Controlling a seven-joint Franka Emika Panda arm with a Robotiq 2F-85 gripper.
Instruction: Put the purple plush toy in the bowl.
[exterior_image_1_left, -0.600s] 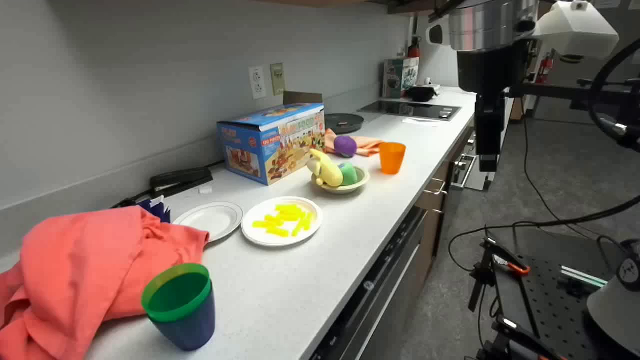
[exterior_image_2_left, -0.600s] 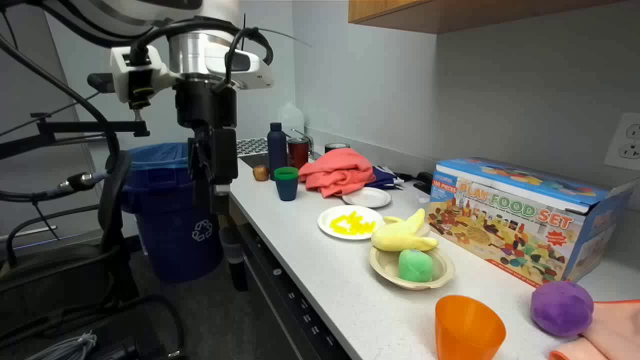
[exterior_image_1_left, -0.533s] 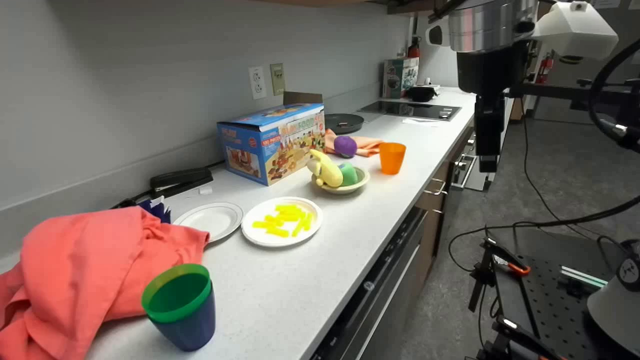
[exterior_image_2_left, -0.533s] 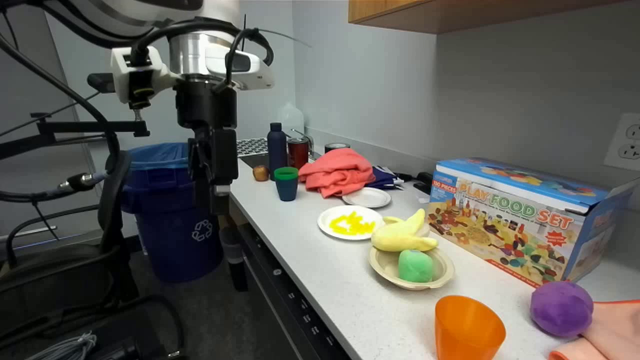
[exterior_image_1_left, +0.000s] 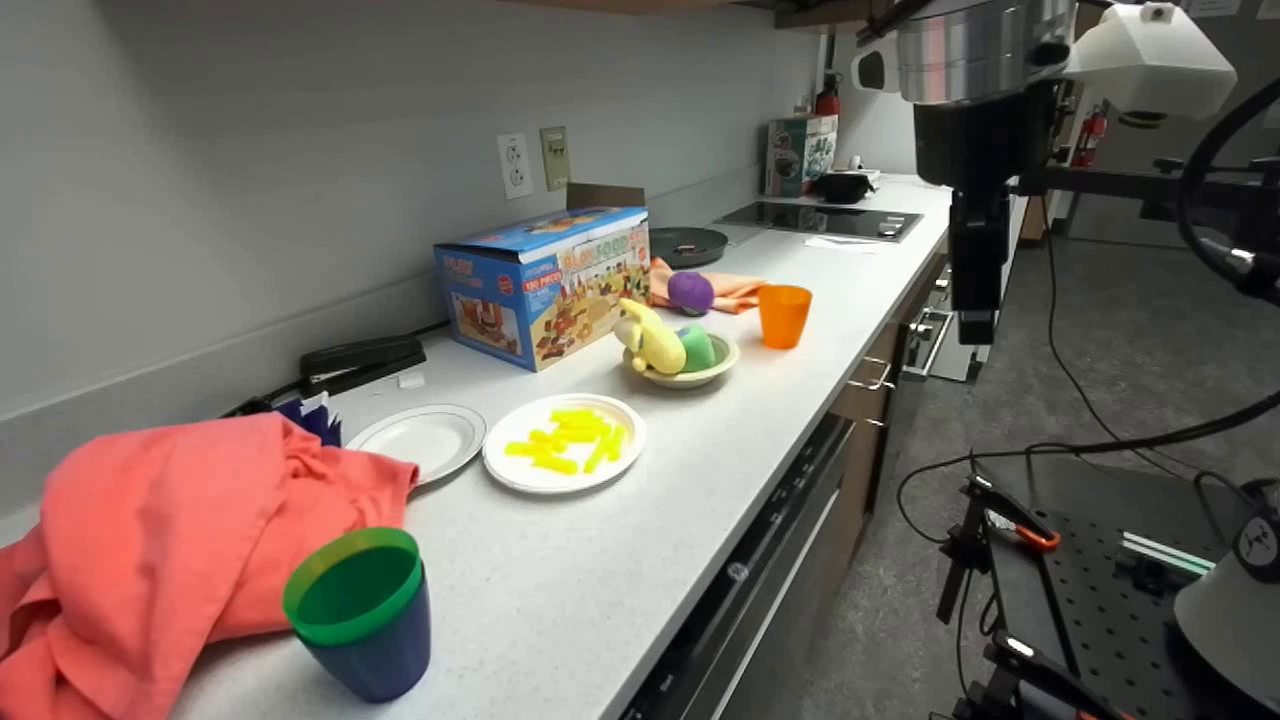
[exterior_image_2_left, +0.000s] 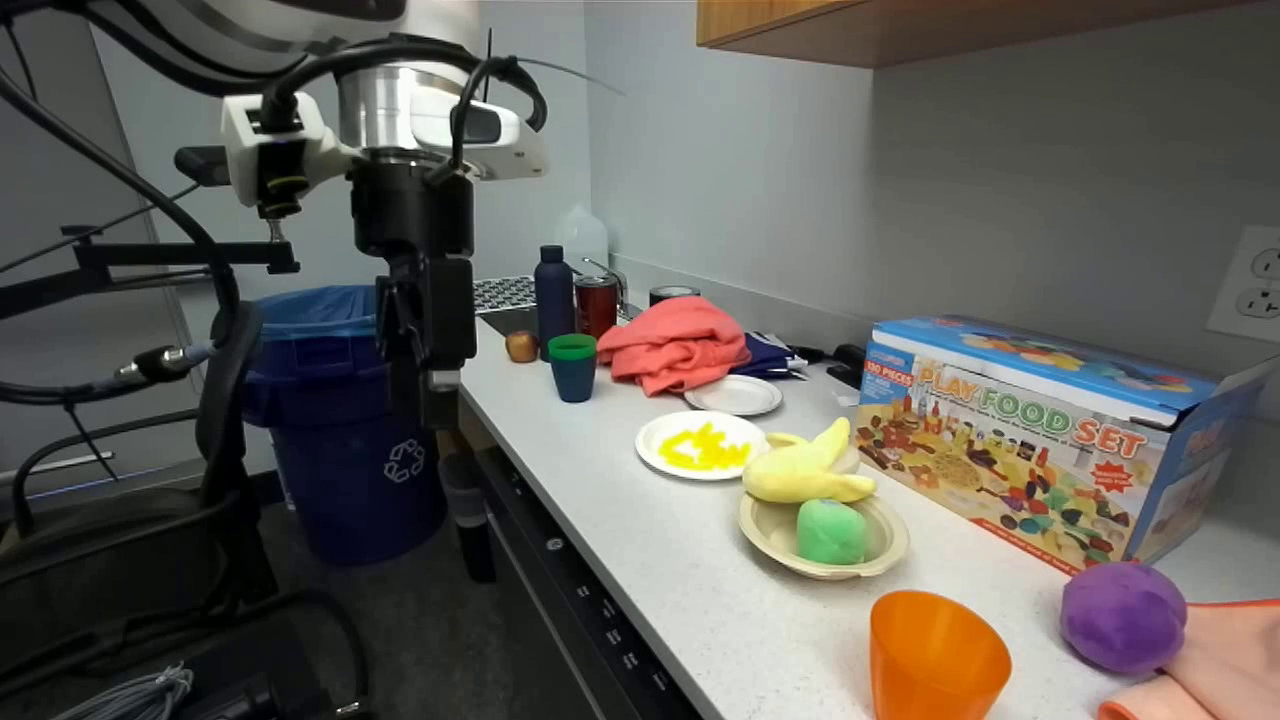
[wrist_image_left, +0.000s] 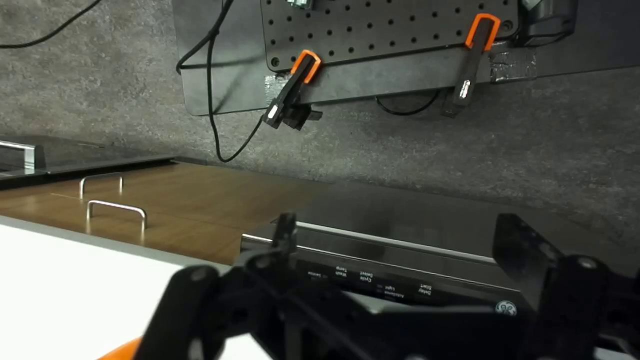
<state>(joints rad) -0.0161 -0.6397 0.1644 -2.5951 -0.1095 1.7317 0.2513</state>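
Observation:
The purple plush toy (exterior_image_1_left: 691, 292) (exterior_image_2_left: 1124, 617) is a round lump on the counter in both exterior views, touching a peach cloth beside the play food box. The pale bowl (exterior_image_1_left: 692, 380) (exterior_image_2_left: 822, 572) holds a yellow banana plush (exterior_image_2_left: 808, 474) and a green plush (exterior_image_2_left: 832, 532). The orange cup (exterior_image_1_left: 784, 316) (exterior_image_2_left: 938, 655) stands between the toy and the counter's front edge. My gripper (wrist_image_left: 400, 235) is open and empty. It also shows in both exterior views (exterior_image_1_left: 977, 325) (exterior_image_2_left: 425, 405), pointing down beyond the counter's front edge, well away from toy and bowl. Toy and bowl are out of the wrist view.
The play food box (exterior_image_1_left: 560, 285) (exterior_image_2_left: 1040, 440) stands behind the bowl. A white plate with yellow pieces (exterior_image_1_left: 513, 476) and a second white plate (exterior_image_1_left: 425, 440) lie nearby. A red cloth (exterior_image_1_left: 200, 520) and stacked green and blue cups (exterior_image_1_left: 370, 640) are farther along. A cabinet (exterior_image_2_left: 960, 35) overhangs the counter.

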